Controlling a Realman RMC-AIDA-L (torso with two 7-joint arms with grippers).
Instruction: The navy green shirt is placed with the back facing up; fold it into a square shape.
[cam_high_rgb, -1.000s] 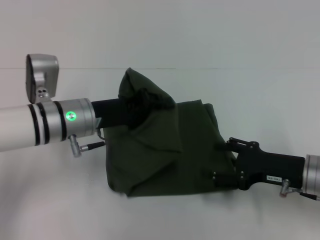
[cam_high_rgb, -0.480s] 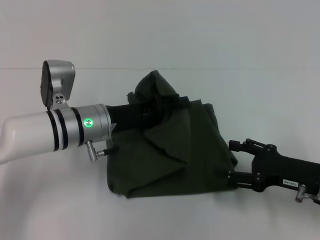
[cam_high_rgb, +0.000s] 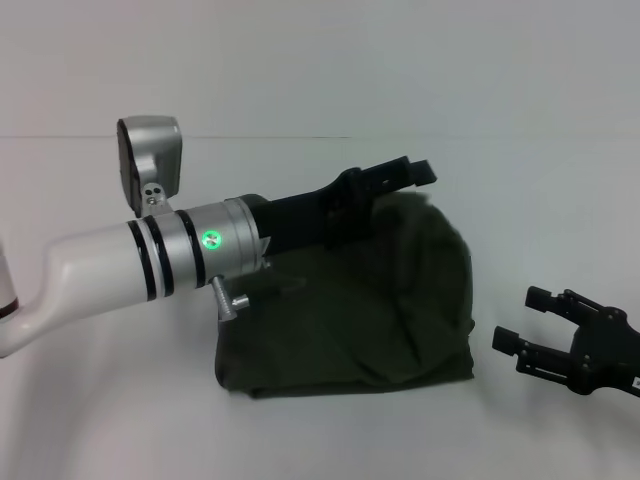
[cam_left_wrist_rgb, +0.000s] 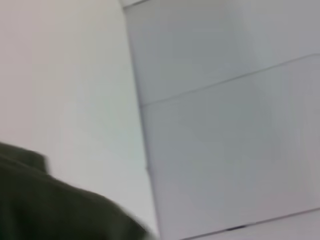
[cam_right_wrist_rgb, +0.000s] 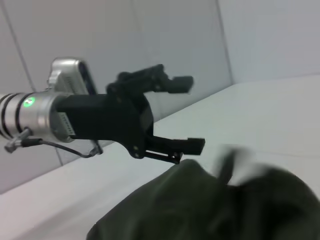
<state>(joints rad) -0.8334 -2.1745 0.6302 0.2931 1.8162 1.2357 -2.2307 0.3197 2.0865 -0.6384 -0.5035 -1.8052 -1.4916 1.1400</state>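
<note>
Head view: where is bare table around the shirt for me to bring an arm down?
Bare table lies along the near edge in front of the navy green shirt, and behind it up to the wall. It is crowded above the shirt, where the open left gripper hangs, and to its right, where the open right gripper sits apart from the cloth.

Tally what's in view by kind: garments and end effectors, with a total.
Garments: 1, the navy green shirt, folded into a rough block on the table.
End effectors: 2, the left end effector open above the shirt's far edge, and the right end effector open, off the shirt's right side.
Total: 3
</note>
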